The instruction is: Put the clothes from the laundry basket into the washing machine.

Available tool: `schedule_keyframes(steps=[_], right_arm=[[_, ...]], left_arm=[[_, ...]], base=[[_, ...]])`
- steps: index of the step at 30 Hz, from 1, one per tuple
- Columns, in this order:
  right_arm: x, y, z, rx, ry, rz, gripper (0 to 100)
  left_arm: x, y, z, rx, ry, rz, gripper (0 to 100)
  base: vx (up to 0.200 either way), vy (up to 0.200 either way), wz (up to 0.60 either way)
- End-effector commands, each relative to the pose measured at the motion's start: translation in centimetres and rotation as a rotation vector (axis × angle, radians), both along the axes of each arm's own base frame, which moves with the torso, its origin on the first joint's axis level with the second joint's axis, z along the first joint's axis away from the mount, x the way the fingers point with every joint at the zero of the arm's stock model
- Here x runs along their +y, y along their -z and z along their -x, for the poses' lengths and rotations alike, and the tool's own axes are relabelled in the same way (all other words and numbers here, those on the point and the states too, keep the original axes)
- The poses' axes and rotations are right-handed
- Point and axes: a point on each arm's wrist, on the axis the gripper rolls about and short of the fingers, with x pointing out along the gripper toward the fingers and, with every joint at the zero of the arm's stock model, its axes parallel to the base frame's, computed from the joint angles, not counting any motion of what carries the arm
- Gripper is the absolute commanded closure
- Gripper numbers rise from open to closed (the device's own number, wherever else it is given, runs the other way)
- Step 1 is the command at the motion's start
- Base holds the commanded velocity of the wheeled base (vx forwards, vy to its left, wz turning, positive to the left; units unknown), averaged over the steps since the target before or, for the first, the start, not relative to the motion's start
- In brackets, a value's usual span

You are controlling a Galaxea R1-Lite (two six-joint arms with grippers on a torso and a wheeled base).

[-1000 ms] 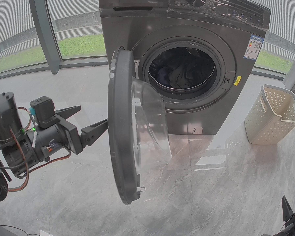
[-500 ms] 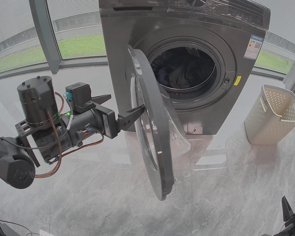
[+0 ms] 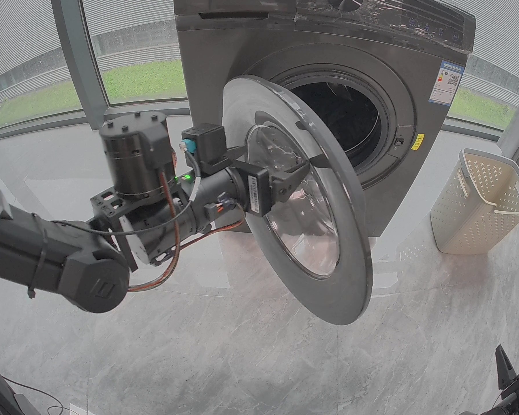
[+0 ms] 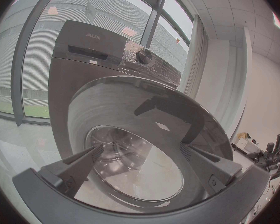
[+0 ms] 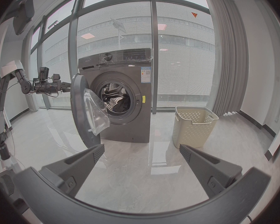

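The grey washing machine (image 3: 225,41) stands ahead with its round door (image 3: 328,249) about halfway swung in front of the drum opening (image 3: 352,116). My left gripper (image 3: 288,171) is open, and its fingertips rest against the door's outer face by the glass (image 4: 137,165). Both fingers (image 4: 84,154) frame the door (image 4: 130,109) in the left wrist view. Dark clothes (image 5: 116,101) lie inside the drum. The cream laundry basket (image 3: 478,203) stands on the floor to the machine's right, with nothing showing inside it. My right gripper (image 3: 516,347) hangs open low at the right, holding nothing.
Glossy grey floor tiles (image 3: 213,353) spread in front of the machine. Tall windows with a pillar (image 3: 75,47) run behind it. A curtain (image 5: 230,63) hangs beyond the basket (image 5: 193,125).
My left arm has swept right and forward, pushing the door from wide open to about half shut. The right gripper and the basket stay put.
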Motion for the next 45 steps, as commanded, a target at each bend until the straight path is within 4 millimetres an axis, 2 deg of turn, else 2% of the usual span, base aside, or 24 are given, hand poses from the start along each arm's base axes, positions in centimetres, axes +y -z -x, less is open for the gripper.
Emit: schedule_keyframes(steps=[1, 3, 5, 10, 13, 14, 20, 23, 26, 27, 30, 31, 32, 34, 35, 37, 41, 45], right_arm=[[0.0, 0.5, -0.1, 0.009, 0.0, 0.001, 0], [0.0, 0.5, -0.1, 0.009, 0.0, 0.001, 0], [0.0, 0.5, -0.1, 0.009, 0.0, -0.001, 0], [0.0, 0.5, -0.1, 0.009, 0.0, -0.001, 0], [0.0, 0.5, -0.1, 0.009, 0.0, -0.001, 0], [0.0, 0.5, -0.1, 0.009, 0.0, -0.001, 0], [0.0, 0.5, -0.1, 0.009, 0.0, -0.012, 0], [0.0, 0.5, -0.1, 0.009, 0.0, -0.013, 0], [0.0, 0.5, -0.1, 0.009, 0.0, -0.012, 0], [0.0, 0.5, -0.1, 0.009, -0.002, -0.01, 0], [0.0, 0.5, -0.1, 0.009, -0.002, -0.008, 0], [0.0, 0.5, -0.1, 0.009, -0.002, -0.005, 0], [0.0, 0.5, -0.1, 0.007, -0.002, -0.001, 0], [0.0, 0.5, -0.1, 0.009, 0.0, 0.001, 0], [0.0, 0.5, -0.1, 0.009, -0.002, 0.002, 0], [0.0, 0.5, -0.1, 0.012, -0.002, 0.004, 0], [0.0, 0.5, 0.0, 0.009, -0.006, 0.019, 0], [0.0, 0.5, 0.0, 0.003, -0.011, 0.038, 0]], left_arm=[[-2.2, 1.1, -2.2, 0.019, 0.011, 0.02, 0], [-2.5, 1.1, -2.6, 0.017, 0.011, 0.027, 0], [-3.8, 0.7, -4.2, -0.005, 0.012, 0.065, 0], [-5.7, 0.6, -6.7, -0.035, -0.014, 0.11, 0], [-5.7, 0.6, -6.7, -0.035, -0.014, 0.11, 0], [-6.5, 0.7, -8.2, -0.039, -0.067, 0.151, 0], [-6.2, 1.6, -7.5, 0.004, -0.072, 0.137, 0], [-3.7, 0.2, -4.6, 0.02, -0.075, 0.117, 0], [-1.1, 0.3, -1.3, 0.061, -0.062, 0.072, 0], [0.9, 0.4, 1.4, 0.08, -0.049, 0.051, 0], [5.2, 1.1, 6.9, 0.109, -0.038, 0.018, 0], [6.0, 1.2, 8.0, 0.109, -0.036, 0.014, 0], [8.1, 1.5, 10.5, 0.097, -0.038, 0.008, 0], [8.3, 1.5, 10.7, 0.094, -0.039, 0.009, 0], [11.7, 2.2, 14.5, 0.052, -0.062, -0.003, 0], [13.8, 2.7, 16.4, 0.016, -0.098, -0.006, 0], [17.7, 5.0, 19.1, -0.002, -0.264, -0.073, 0], [19.9, 6.9, 21.6, 0.003, -0.401, -0.088, 0]], base=[[0.0, 0.0, 0.0], [0.0, 0.0, 0.0], [0.0, 0.0, 0.0], [0.0, 0.0, 0.0], [0.0, 0.0, 0.0], [0.0, 0.0, 0.0], [0.0, 0.0, 0.0], [0.0, 0.0, 0.0], [0.0, 0.0, 0.0], [0.0, 0.0, 0.0], [0.0, 0.0, 0.0], [0.0, 0.0, 0.0], [0.0, 0.0, 0.0], [0.0, 0.0, 0.0], [0.0, 0.0, 0.0], [0.0, 0.0, 0.0], [0.0, 0.0, 0.0], [0.0, 0.0, 0.0]])
